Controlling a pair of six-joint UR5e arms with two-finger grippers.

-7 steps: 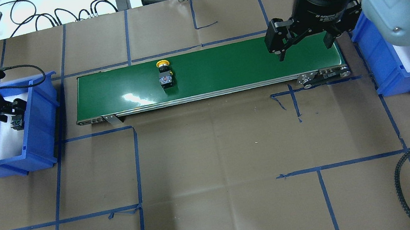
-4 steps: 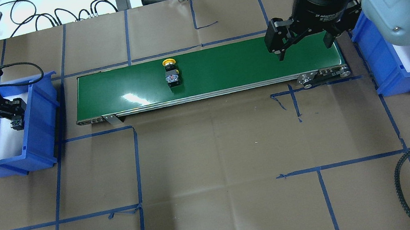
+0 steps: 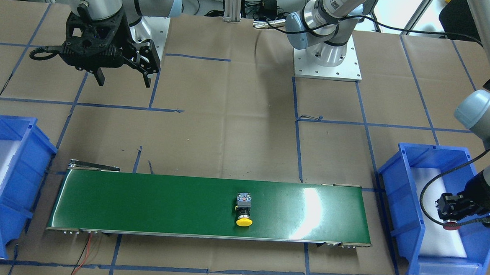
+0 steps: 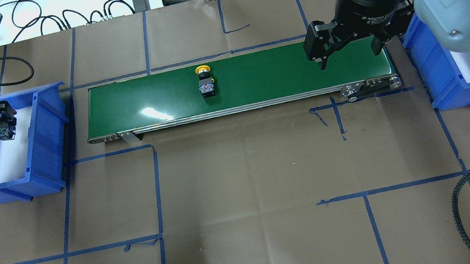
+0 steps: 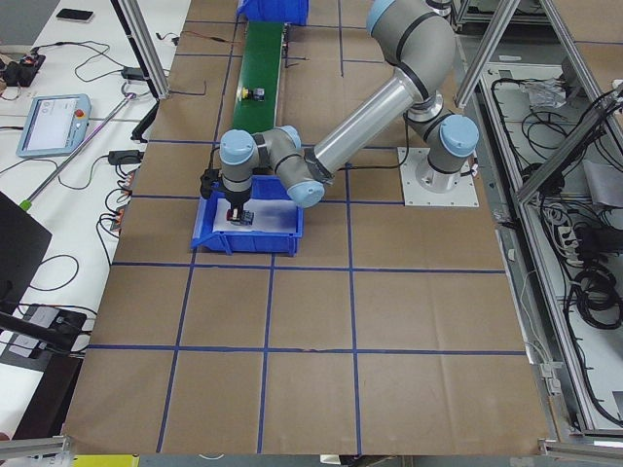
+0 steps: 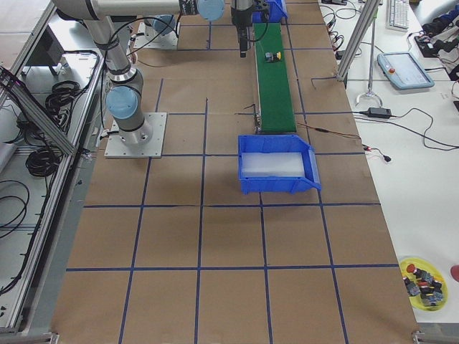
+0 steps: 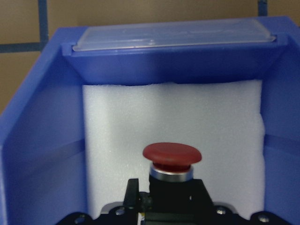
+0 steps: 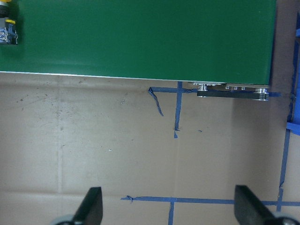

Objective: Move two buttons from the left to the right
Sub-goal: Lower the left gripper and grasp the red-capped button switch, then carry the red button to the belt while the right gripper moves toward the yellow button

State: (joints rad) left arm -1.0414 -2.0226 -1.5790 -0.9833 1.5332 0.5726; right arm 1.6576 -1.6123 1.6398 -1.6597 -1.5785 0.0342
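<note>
The left arm sloped down from a raised elbow, its wrist bent so that the left gripper (image 4: 2, 128) pointed straight down inside the left bin (image 4: 45, 151). Its fingers were clamped on the grey body of the red button (image 7: 172, 157), whose round cap jutted out past the fingertips toward the bin's far end wall. White foam (image 7: 187, 117) lay directly under the gripper, but I could not tell whether the button touched it. The right arm came in with its wrist turned downward too, and the right gripper (image 4: 350, 58) hung high, by the right end of the conveyor belt (image 4: 255, 82). Its two fingers (image 8: 91, 206) were spread wide with nothing between them, and in its wrist view brown paper and blue tape lay below them, with the belt's edge ahead. The right bin (image 4: 443, 80) sat just beside this gripper on its outer side. The yellow button (image 4: 205, 81) lay tipped on its side on the belt, cap pointing away from the robot, between the two grippers, well apart from both and nearer the right one.
</note>
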